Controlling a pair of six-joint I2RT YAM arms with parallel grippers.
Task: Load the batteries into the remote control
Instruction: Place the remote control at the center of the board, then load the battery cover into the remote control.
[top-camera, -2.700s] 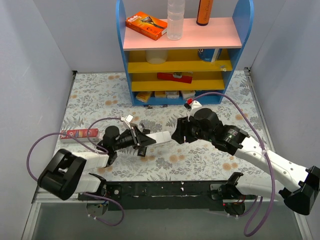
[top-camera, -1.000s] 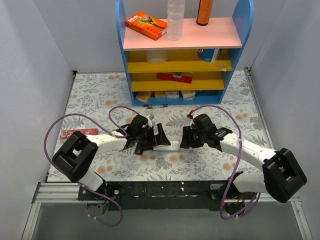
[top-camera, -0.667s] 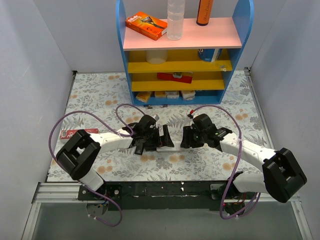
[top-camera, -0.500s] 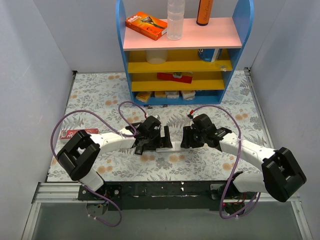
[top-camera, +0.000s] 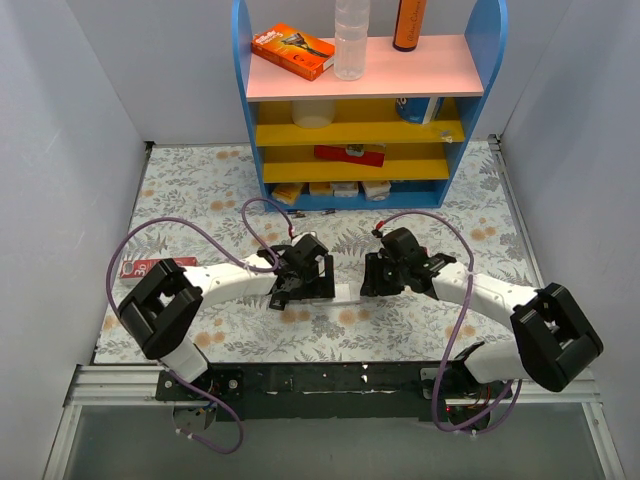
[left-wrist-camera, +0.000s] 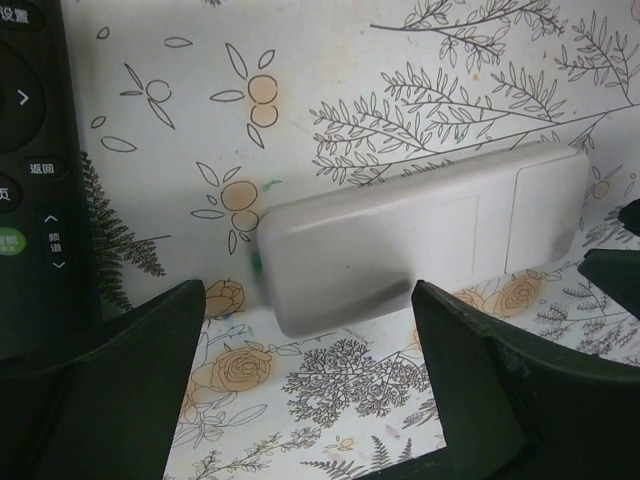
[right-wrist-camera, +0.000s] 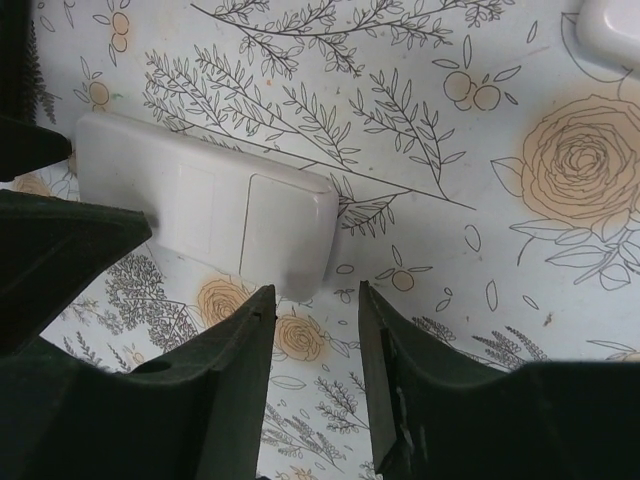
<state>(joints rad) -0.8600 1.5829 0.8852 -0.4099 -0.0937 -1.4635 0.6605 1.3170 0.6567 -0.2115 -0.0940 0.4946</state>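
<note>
The white remote control (left-wrist-camera: 420, 235) lies flat on the floral mat, blank back up, with a seam across it near one end. My left gripper (left-wrist-camera: 310, 330) hangs open over its left end, and the near edge of the remote sits between the wide-set fingertips without touching them. My right gripper (right-wrist-camera: 315, 290) is open with a narrower gap, its tips at the remote control's (right-wrist-camera: 210, 210) right end and only mat between them. From above, the left gripper (top-camera: 305, 282) and right gripper (top-camera: 385, 275) face each other over the remote control (top-camera: 345, 294). I cannot make out the batteries in any view.
A dark remote (left-wrist-camera: 30, 150) with printed buttons lies just left of the white one. Another white object (right-wrist-camera: 612, 25) lies beyond the right gripper. A red-and-white tube (top-camera: 150, 268) sits at the mat's left edge. The blue shelf unit (top-camera: 360, 110) stands at the back.
My left gripper has come down at the white remote, and its jaws have opened wide. The right gripper's jaws have drawn closer together, staying at the remote's other end.
</note>
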